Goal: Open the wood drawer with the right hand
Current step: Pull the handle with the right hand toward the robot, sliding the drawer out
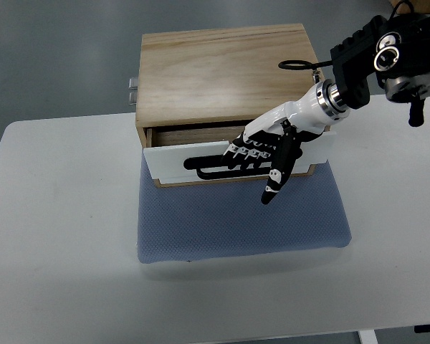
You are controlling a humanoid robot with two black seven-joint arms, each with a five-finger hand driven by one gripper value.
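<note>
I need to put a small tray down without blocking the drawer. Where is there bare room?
The white table is bare left of the wooden box and blue mat, also along its near edge and right of the mat. It is crowded at the white drawer front, where the right hand works.

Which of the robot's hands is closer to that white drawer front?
The right. The right hand lies against the white drawer front, its fingers hooked into the dark handle slot. No left hand shows in the picture.
</note>
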